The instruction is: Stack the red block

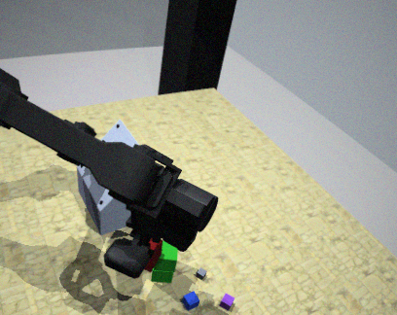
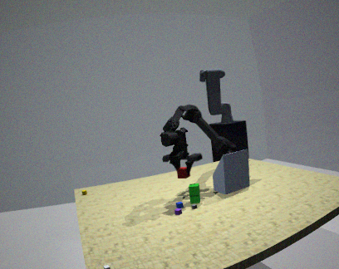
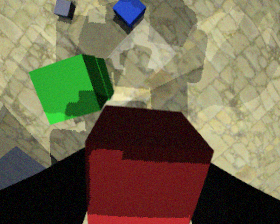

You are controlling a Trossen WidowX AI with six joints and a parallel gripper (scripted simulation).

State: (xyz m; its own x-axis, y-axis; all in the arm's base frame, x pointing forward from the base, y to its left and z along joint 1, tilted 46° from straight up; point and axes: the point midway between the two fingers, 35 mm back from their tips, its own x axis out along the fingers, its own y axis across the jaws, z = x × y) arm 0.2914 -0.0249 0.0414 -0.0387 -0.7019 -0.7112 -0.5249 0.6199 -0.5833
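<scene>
Up above the sandy table (image 2: 256, 232) | gripper (image 2: 182, 165) jaws pinching the red block (image 2: 182, 172) | green tower (image 2: 194, 193) standing off to one side, lower down | blue cube (image 2: 179, 204) close by

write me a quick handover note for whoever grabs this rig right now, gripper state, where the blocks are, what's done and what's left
Gripper: shut on the red cube block, held in the air.
Green tower of stacked green cubes: upright on the tan stone-patterned table, below and to one side of the red block, not touching it.
Small blue cube, purple cube and dark grey cube sit near the tower's base.
Done: red block picked up and raised above tower height.
Left: centre it over the tower, lower gently, release, retreat without bumping.
</scene>
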